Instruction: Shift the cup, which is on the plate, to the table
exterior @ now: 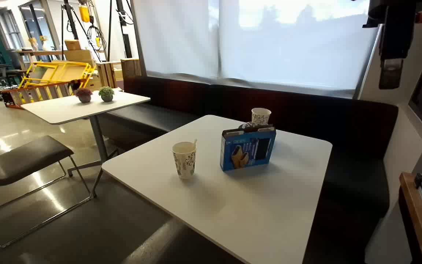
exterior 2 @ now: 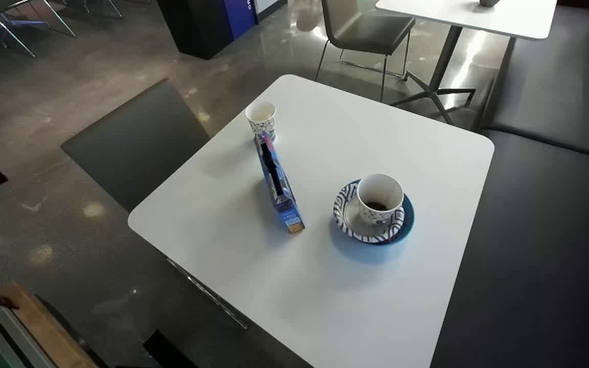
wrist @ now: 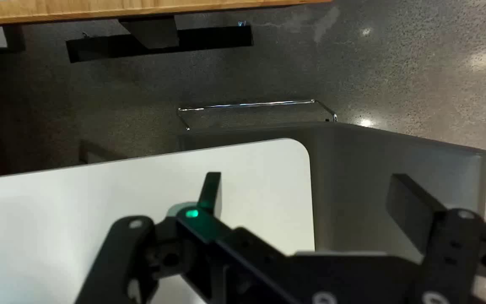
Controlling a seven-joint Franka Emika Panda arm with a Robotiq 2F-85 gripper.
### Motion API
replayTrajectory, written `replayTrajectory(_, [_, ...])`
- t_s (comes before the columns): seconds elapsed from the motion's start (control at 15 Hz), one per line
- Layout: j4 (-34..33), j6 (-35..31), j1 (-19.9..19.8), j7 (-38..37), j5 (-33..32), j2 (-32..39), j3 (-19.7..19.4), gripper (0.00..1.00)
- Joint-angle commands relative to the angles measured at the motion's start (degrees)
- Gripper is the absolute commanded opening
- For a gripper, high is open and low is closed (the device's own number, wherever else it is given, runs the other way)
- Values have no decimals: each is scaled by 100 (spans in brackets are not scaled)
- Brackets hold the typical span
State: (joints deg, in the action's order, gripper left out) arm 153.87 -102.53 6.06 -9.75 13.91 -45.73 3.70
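The cup (exterior 2: 379, 197) is whitish with a dark pattern and holds some dark liquid. It stands upright on a white plate with a blue pattern (exterior 2: 343, 212), which lies on a blue plate (exterior 2: 409, 220). In an exterior view the cup (exterior: 261, 116) shows behind the blue box, which hides most of the plates. The white table (exterior 2: 376, 306) carries them. My gripper (wrist: 306, 181) is open and empty, its fingers wide apart over a table corner and a chair. It also appears high at the right edge of an exterior view (exterior: 390, 75). The cup is out of the wrist view.
A blue box (exterior: 247, 148) stands upright on the table between the cup and a second, cream patterned cup (exterior: 184, 161) with a stick in it. A grey chair (exterior 2: 141, 138) is pushed to the table. A dark bench (exterior 2: 540, 255) runs along another side. A wood-edged counter (exterior: 416, 212) is nearby.
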Motion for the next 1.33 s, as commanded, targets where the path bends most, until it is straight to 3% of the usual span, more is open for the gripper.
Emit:
replayTrajectory(0.0, [-12, 26, -93, 53, 48, -1, 74, 100])
replayTrajectory(0.93, [-12, 26, -93, 53, 48, -1, 74, 100])
replayTrajectory(1.27, [-361, -923, -685, -187, -46, 995, -137, 100])
